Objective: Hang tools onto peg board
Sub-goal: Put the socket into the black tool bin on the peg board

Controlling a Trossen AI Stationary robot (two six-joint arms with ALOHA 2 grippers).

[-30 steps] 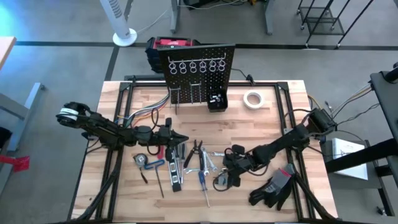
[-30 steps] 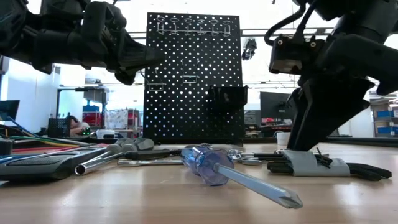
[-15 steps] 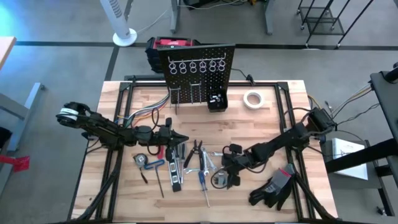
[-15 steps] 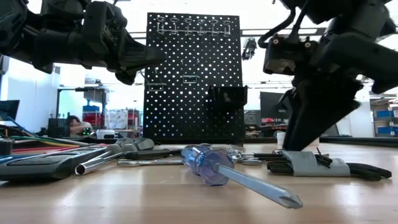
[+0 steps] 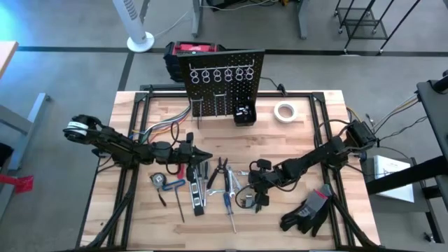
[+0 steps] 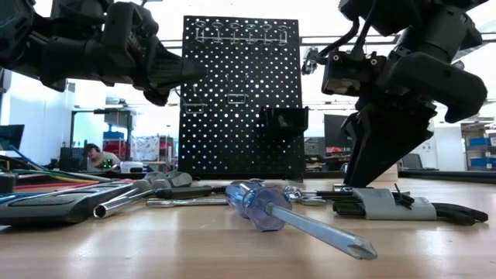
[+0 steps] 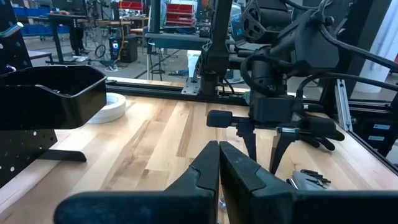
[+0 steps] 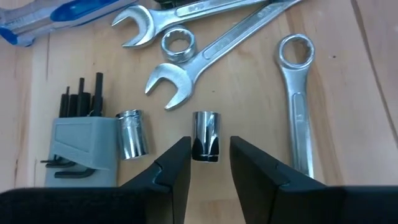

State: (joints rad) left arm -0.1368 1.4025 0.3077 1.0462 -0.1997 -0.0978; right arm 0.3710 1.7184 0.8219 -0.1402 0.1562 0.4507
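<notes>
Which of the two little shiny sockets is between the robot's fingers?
The socket farther from the grey hex key holder; the right gripper straddles it. The other socket lies beside the holder.

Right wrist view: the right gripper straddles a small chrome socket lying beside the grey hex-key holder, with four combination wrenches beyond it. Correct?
Not quite: four wrenches do show there, but the right gripper straddles the chrome socket farther from the grey hex-key holder.

Grey floor [image 5: 63, 77] surrounds the wooden table [image 5: 308, 126]; a white fan [image 5: 136, 24] stands behind.
</notes>
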